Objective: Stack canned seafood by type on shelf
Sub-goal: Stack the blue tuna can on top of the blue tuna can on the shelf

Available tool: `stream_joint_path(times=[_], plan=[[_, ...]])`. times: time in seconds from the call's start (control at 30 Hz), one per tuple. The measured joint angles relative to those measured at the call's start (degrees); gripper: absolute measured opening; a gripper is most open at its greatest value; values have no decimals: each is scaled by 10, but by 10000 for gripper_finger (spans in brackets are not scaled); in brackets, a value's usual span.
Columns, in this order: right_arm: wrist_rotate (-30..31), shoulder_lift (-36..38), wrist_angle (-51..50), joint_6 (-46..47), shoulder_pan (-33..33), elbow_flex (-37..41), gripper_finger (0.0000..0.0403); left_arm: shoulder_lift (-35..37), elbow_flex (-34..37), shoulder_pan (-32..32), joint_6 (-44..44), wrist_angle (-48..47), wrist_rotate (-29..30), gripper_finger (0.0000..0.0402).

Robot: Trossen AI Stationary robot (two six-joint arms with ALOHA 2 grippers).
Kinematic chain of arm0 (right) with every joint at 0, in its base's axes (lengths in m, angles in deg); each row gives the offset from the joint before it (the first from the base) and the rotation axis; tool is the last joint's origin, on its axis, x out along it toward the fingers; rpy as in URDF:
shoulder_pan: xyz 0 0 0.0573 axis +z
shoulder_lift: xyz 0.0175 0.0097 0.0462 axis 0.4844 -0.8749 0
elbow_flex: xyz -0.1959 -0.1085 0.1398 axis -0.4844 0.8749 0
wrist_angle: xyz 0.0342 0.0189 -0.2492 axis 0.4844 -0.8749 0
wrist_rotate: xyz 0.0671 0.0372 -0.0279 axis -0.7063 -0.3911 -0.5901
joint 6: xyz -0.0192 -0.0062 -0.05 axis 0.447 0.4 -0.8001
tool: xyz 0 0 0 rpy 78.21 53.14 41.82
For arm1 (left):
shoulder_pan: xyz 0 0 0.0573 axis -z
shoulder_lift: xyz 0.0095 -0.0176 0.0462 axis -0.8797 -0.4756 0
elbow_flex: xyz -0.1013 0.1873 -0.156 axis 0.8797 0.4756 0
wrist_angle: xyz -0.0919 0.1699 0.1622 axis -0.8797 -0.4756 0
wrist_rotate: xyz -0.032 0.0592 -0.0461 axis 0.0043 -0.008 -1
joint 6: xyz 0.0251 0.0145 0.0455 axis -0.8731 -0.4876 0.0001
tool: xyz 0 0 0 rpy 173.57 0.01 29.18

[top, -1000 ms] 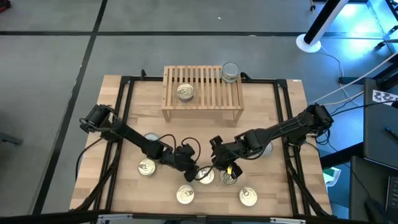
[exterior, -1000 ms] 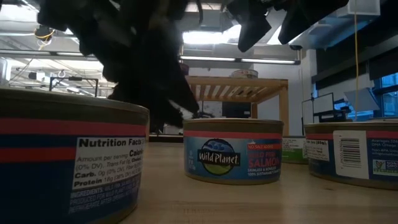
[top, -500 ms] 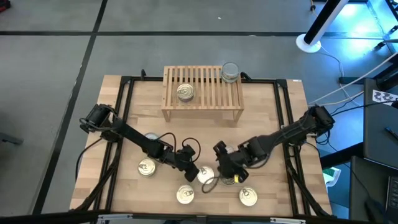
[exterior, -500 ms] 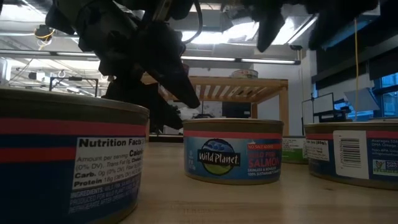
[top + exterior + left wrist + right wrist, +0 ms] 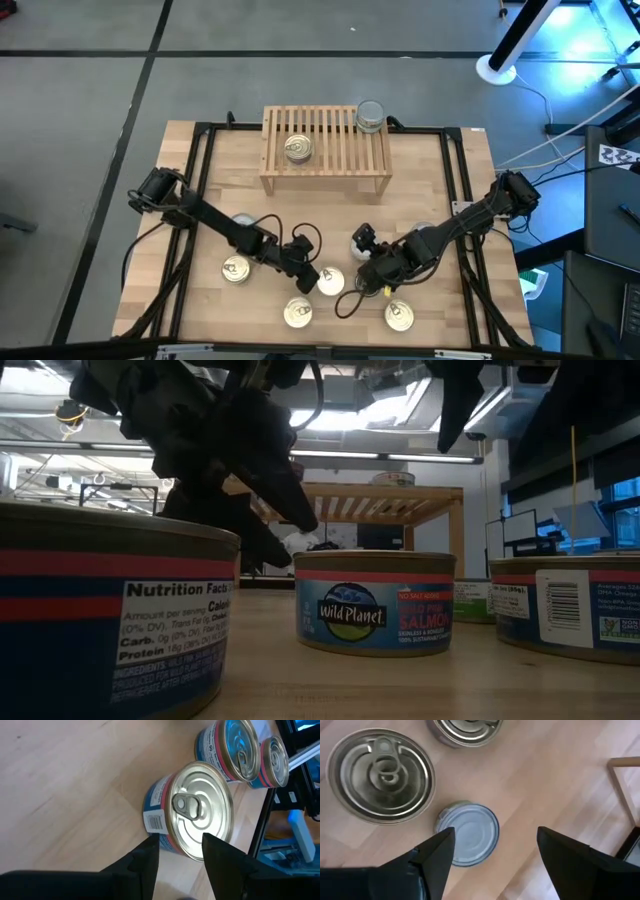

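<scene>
Since a second earlier, the right tool (image 5: 372,277) had swung from near the centre tin toward the right side of the table, while the left tool (image 5: 313,281) had barely shifted. The right tool's fingers stood spread wide, holding nothing, above a small silver-grey-lidded tin (image 5: 468,834) beside a gold pull-tab tin (image 5: 381,775). The left tool's fingers were partly spread on either side of the centre tin (image 5: 192,819), not visibly pinching it yet. On the shelf, one gold-lidded tin (image 5: 298,150) sat toward its left and a silver-lidded tin (image 5: 370,116) at its far right corner; the remaining tins lay scattered on the table (image 5: 420,170) in front of the shelf. The step in hand looked like picking up the next tin for sorting. Next, the left tool would probably need to settle lower, close on the centre tin's sides, lift, and carry it to the shelf's matching stack.
</scene>
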Motion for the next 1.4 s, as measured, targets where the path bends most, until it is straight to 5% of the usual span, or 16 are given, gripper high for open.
stream_joint_path(times=[0.6, 1.07, 1.4], plan=[[-15, 0, 39, 37, 5, 0, 282, -9, 0, 1, 10, 3, -14, 143], [99, 0, 58, 67, 80, 4, 282, -11, 0, 1, 12, 17, -14, 143], [132, 0, 107, 63, 79, 93, 282, -11, 0, 1, 26, 15, -14, 143]])
